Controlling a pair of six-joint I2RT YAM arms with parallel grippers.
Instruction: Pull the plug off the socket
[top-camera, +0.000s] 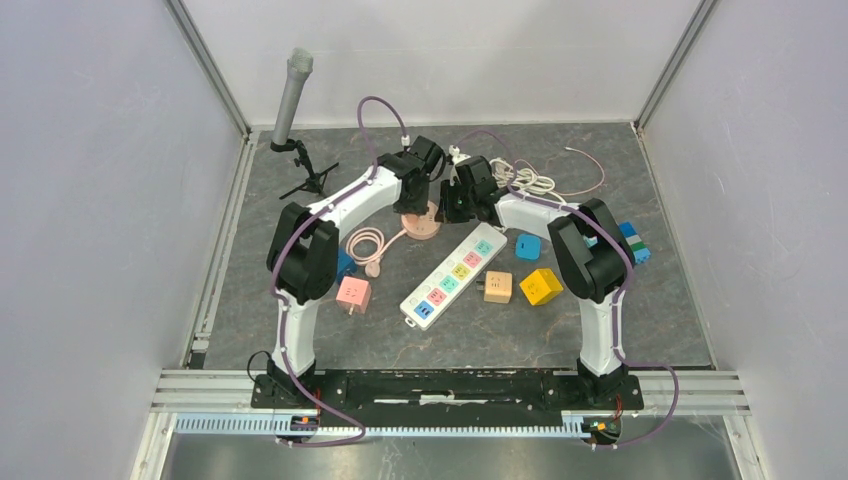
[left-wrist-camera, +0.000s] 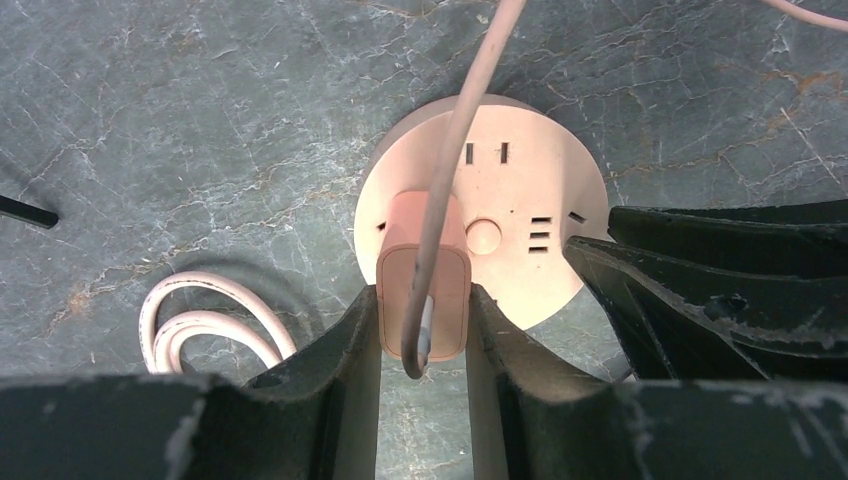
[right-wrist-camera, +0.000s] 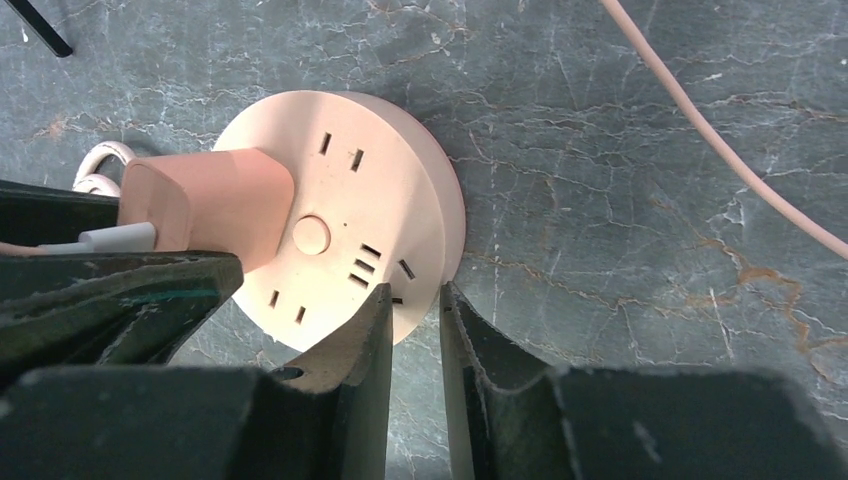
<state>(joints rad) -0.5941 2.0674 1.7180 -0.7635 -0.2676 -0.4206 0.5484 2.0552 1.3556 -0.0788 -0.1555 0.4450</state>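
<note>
A round pink socket (left-wrist-camera: 520, 180) lies flat on the grey table, with a pink plug (left-wrist-camera: 425, 270) standing in it and a cable (left-wrist-camera: 455, 150) running off the plug's top. My left gripper (left-wrist-camera: 423, 310) is shut on the plug, one finger pressed to each side. My right gripper (right-wrist-camera: 415, 295) is shut to a narrow gap, its tips over the socket's (right-wrist-camera: 340, 190) rim beside the plug (right-wrist-camera: 215, 200). In the top view both grippers, left (top-camera: 415, 200) and right (top-camera: 455, 205), meet over the socket (top-camera: 427, 229); the plug is hidden there.
A white power strip (top-camera: 455, 277) lies right of the socket. Cube adapters lie around it: pink (top-camera: 353, 292), tan (top-camera: 498, 287), yellow (top-camera: 541, 286), blue (top-camera: 528, 246). A coiled pink cable (top-camera: 368, 243), a white cable bundle (top-camera: 525, 180) and a microphone on a stand (top-camera: 292, 95) are nearby.
</note>
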